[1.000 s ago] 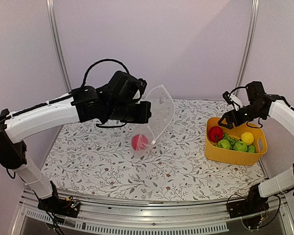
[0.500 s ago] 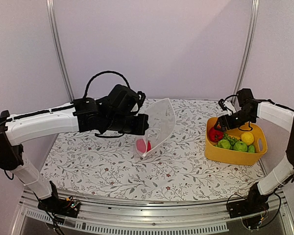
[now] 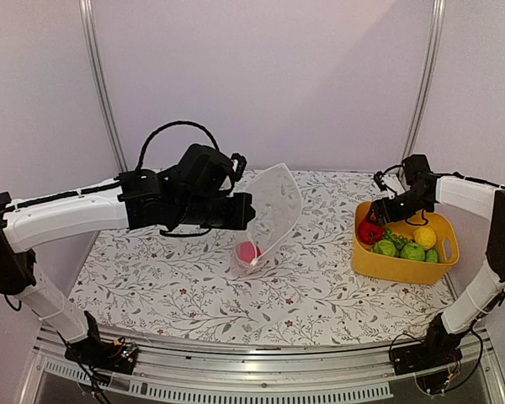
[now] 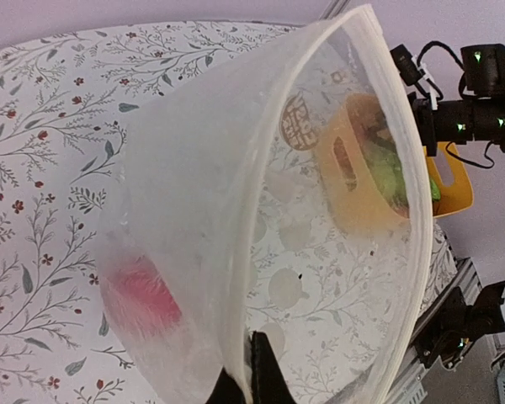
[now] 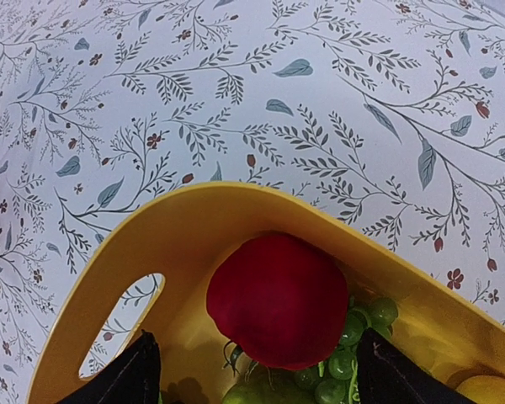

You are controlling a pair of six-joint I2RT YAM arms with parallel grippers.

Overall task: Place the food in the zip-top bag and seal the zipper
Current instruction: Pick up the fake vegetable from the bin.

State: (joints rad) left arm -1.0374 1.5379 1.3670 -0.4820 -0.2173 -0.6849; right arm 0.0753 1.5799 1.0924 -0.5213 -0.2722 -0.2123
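Note:
My left gripper is shut on the rim of the clear zip-top bag and holds it up, mouth open toward the right. In the left wrist view the gripper pinches the zipper strip. A red food piece lies in the bag's bottom. My right gripper is open, low over the left end of the yellow tub. Its fingers straddle a red tomato without touching it. Green grapes, green balls and a yellow ball also lie in the tub.
The tub's handle slot is at its left end, under my right gripper. The floral tablecloth covers the table. Metal posts stand at the back corners.
My right gripper has come down and left over the red tomato in the tub. My left arm has shifted slightly left and lower with the bag.

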